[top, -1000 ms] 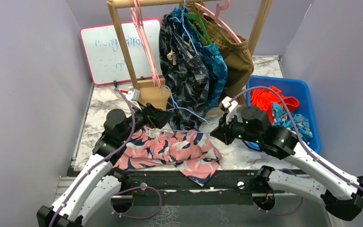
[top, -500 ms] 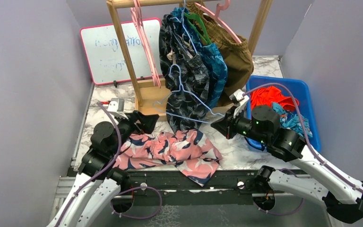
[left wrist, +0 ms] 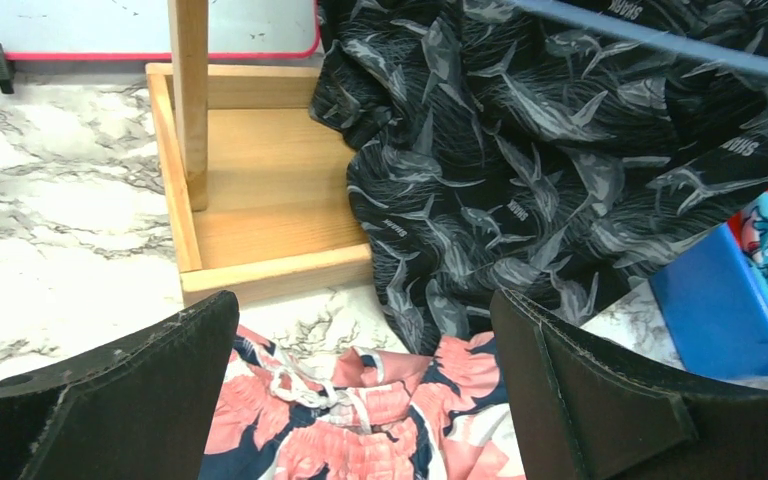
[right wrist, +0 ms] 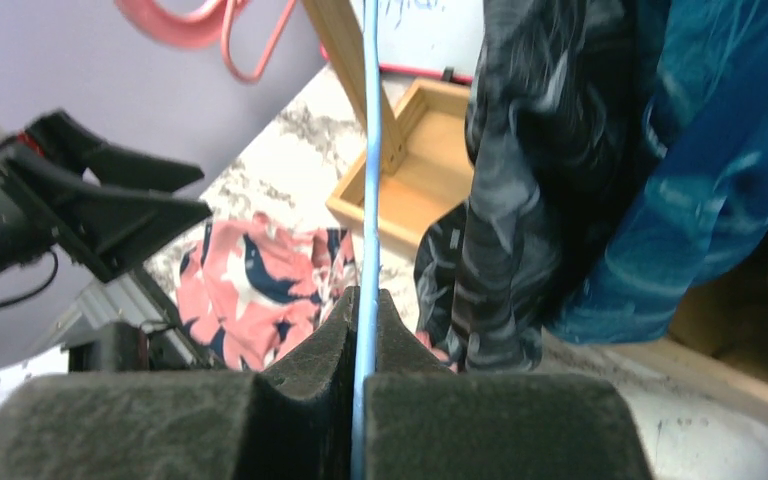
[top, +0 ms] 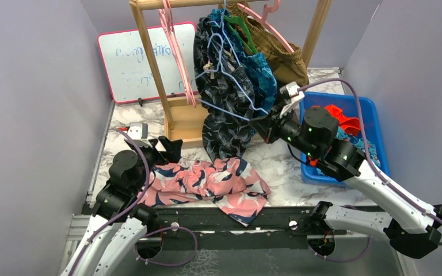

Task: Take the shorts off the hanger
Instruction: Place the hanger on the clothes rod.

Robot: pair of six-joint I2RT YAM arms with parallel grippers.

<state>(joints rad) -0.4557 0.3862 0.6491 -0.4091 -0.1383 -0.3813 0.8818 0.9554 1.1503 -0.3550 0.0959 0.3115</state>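
Observation:
The pink-and-navy leaf-print shorts (top: 204, 183) lie flat on the marble table, off any hanger; they also show in the left wrist view (left wrist: 360, 430) and the right wrist view (right wrist: 250, 285). My right gripper (top: 263, 125) is shut on an empty blue wire hanger (top: 225, 110), held up in front of the hanging black patterned shorts (top: 224, 92); the wire (right wrist: 368, 200) runs between the closed pads. Teal-blue patterned shorts (top: 265, 80) and brown shorts (top: 288, 60) hang behind. My left gripper (top: 170, 146) is open and empty well above and to the left of the pink shorts' waistband (left wrist: 360, 380).
A wooden rack (top: 149, 63) with a box base (left wrist: 260, 200) stands at the back, with empty pink hangers (top: 175, 46). A whiteboard (top: 132, 57) leans at the back left. A blue bin (top: 374, 109) at the right holds orange shorts (top: 340, 119).
My right gripper has lifted the blue hanger up and back toward the rack. My left arm has drawn back to the left. The pink shorts stay on the table.

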